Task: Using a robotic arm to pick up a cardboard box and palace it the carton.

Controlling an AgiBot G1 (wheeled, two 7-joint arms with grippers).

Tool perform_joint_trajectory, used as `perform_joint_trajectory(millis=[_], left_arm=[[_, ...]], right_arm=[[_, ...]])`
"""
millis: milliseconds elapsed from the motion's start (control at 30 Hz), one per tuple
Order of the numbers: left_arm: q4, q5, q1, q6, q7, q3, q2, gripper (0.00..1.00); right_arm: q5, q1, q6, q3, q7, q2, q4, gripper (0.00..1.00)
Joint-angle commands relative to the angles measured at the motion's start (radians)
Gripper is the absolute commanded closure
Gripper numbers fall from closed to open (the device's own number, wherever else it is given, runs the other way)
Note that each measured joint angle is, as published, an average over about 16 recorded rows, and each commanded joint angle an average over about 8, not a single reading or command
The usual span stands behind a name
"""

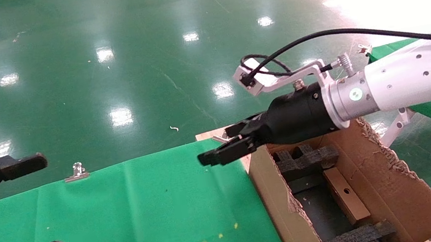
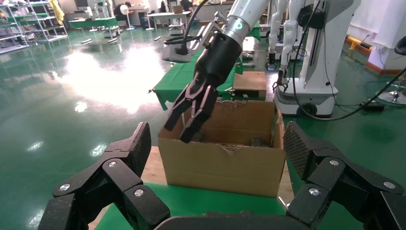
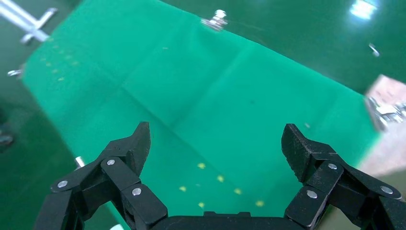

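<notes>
Closest to the head camera was the left gripper [image 1: 46, 206], parked at the left edge over the green tabletop [image 1: 136, 218], jaws spread wide with nothing between them. Only its black fingers [image 1: 19, 166] made it into frame, the rest of that arm was cut off. Its own wrist camera showed the same thing, both fingers [image 2: 131, 151] well apart and empty.

Robotic arm [image 1: 413, 74] came in from the right, white tube with the teal ring, reaching across above the far end of the carton [image 1: 382, 181]. The right gripper [image 1: 223, 145] poked out past the carton's edge, over the tabletop. From the head view the jaws looked almost together, honestly hard to read at that angle, but the right wrist view settled it: fingers [image 3: 134, 146] spread apart, released, just green cloth under them. From the left wrist camera you could see that gripper [image 2: 186, 122] hanging above the carton's [image 2: 225, 163] front wall.

Cardboard box [image 1: 345, 194] was already down inside the carton, lying flat with the round hole facing up, sitting between the black foam blocks [image 1: 305, 161] at the far end and another foam block at the near end. Couldn't tell whether it touched the foam or just sat beside it. The carton's near end ran off the bottom of the frame, and its ragged flap covered part of the right side.

A metal clip [image 1: 77, 171] held the cloth at the tabletop's far edge. Shiny green floor [image 1: 126, 66] all around.
</notes>
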Motion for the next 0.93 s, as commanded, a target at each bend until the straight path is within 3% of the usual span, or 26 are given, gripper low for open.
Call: perform_joint_trajectory(millis=[33, 833, 933], left_arm=[[0.0, 0.0, 0.0, 0.0, 0.0, 0.0, 0.0, 0.0], [0.0, 0.0, 0.0, 0.0, 0.0, 0.0, 0.0, 0.0], [0.0, 0.0, 0.0, 0.0, 0.0, 0.0, 0.0, 0.0]], right_arm=[[0.016, -0.033, -0.024, 0.049, -0.041, -0.002, -0.001, 0.0], [0.206, -0.44, -0.311, 0.647, -0.542, -0.024, -0.008, 0.0], [0.219, -0.466, -0.33, 0.685, -0.574, -0.025, -0.008, 0.0]])
